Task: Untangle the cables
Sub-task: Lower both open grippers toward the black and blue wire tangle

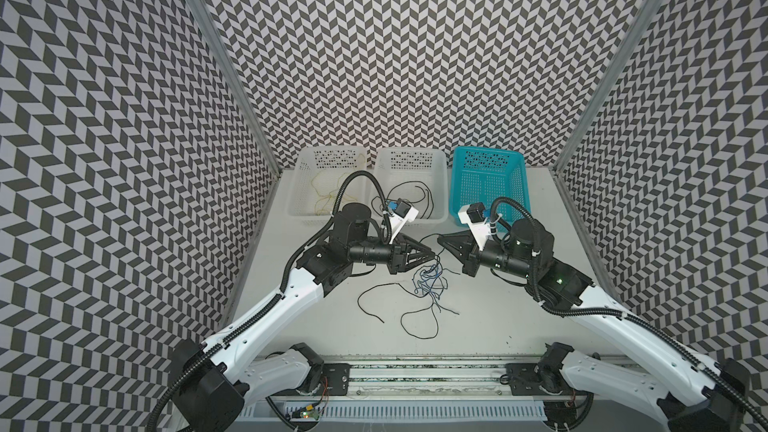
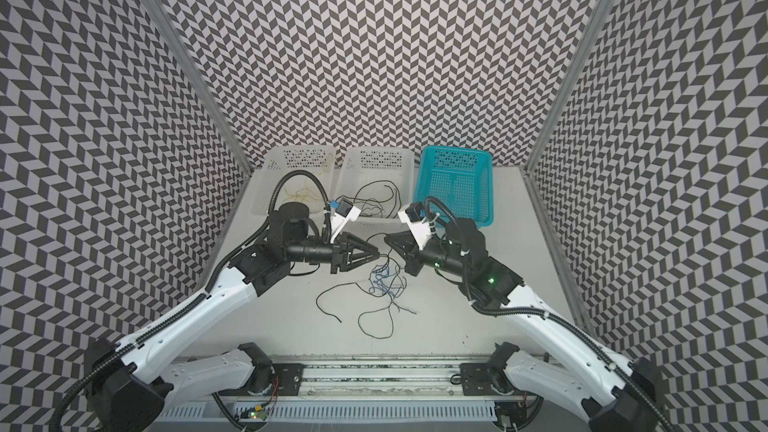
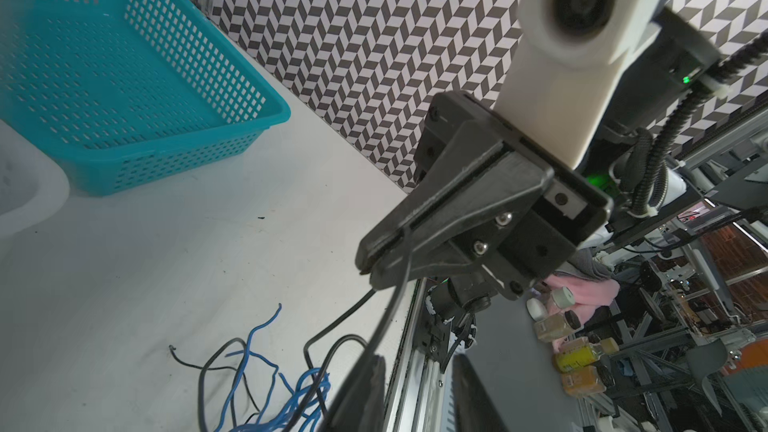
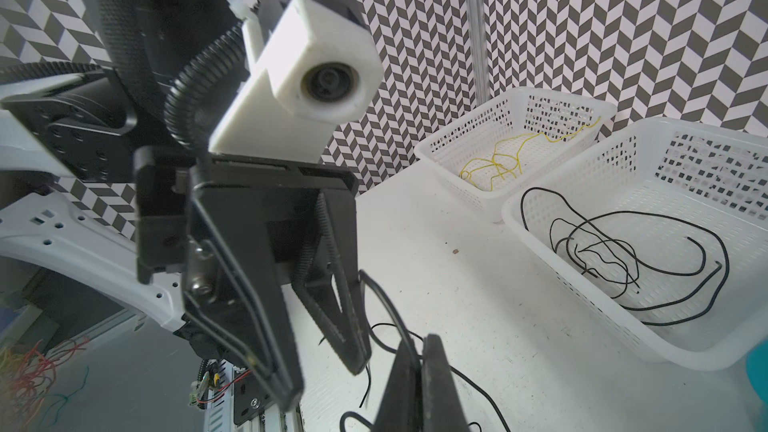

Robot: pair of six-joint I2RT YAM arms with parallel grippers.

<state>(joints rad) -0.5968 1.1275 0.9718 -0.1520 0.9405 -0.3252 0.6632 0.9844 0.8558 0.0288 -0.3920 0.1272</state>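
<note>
On the worktop [image 1: 498, 326], yellow cables [image 4: 498, 160] and some black cables [image 4: 665, 251] lie sorted in the white baskets [image 1: 297, 184] beside the empty blue basket [image 1: 517, 187], a tangle [image 1: 430, 284] waits before it, right fingers [image 3: 415, 238] pinching a black strand [image 3: 392, 313], left fingers [image 4: 249, 317] slightly parted.

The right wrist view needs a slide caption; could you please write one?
Right gripper shut on a black cable, left gripper open alongside, white baskets of cables beyond.

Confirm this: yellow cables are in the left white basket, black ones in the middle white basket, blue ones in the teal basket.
Wrong on the blue ones: the teal basket is empty, and the blue cables lie tangled on the table, as both top views show. The yellow and black placements are right.
</note>
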